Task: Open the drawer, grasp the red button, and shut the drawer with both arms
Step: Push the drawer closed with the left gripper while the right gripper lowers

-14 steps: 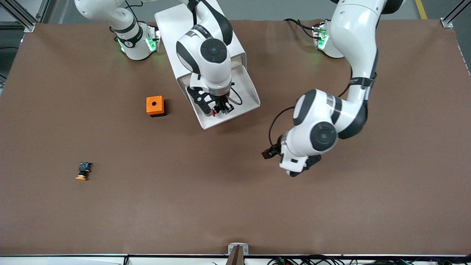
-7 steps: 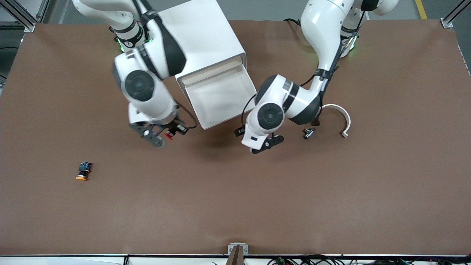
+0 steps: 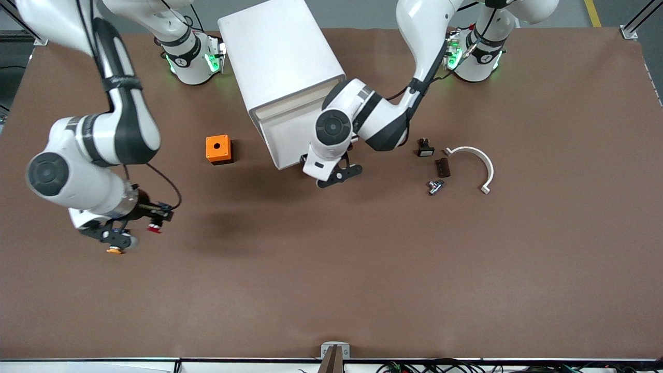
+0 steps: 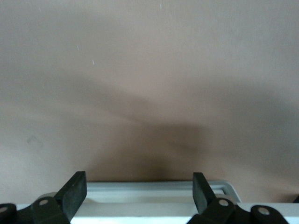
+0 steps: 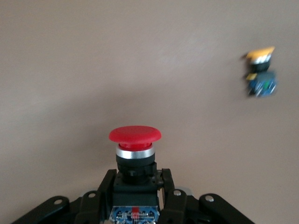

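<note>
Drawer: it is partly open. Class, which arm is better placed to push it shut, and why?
Left. Its open tool sits at the drawer front, empty. The right tool is shut on the red button, out by the orange button.

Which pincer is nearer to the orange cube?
Right. The right pincer, holding the red button, is over bare table near the orange cube; the left pincer is at the drawer.

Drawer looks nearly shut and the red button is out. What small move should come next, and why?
Probably the left gripper should push on: its open fingers sit at the drawer front, which still stands out from the cabinet. The right gripper already holds the red button over the table near the orange-capped button, so it can wait.
</note>
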You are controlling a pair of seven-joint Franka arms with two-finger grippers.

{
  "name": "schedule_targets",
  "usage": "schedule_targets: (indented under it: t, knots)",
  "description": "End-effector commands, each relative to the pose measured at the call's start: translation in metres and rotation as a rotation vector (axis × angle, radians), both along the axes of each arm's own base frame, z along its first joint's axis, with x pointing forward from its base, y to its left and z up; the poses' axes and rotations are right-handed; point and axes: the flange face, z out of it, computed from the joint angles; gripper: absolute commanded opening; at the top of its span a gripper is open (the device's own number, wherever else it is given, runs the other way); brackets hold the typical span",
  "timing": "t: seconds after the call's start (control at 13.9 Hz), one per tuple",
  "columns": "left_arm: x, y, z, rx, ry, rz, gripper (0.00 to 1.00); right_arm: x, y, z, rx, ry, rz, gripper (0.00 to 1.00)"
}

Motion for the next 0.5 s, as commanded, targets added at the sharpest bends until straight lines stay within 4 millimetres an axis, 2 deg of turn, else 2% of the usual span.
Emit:
schedule_targets:
  t: [0.0, 0.22, 0.43]
  knots:
    - [-0.032, -0.023, 0.001, -0.003, 0.03, 0.036, 1.0, 0.009, -0.041, -0.03, 0.011, -0.025, 0.105, 0.01]
    - [-0.065, -0.043, -0.005, 0.002, 0.077, 0.039, 1.0, 0.019, -0.062, -0.065, 0.001, -0.065, 0.119, 0.01]
    - [-0.086, -0.056, -0.005, -0.01, 0.102, 0.013, 1.0, 0.027, -0.065, -0.101, 0.0, -0.078, 0.143, 0.01]
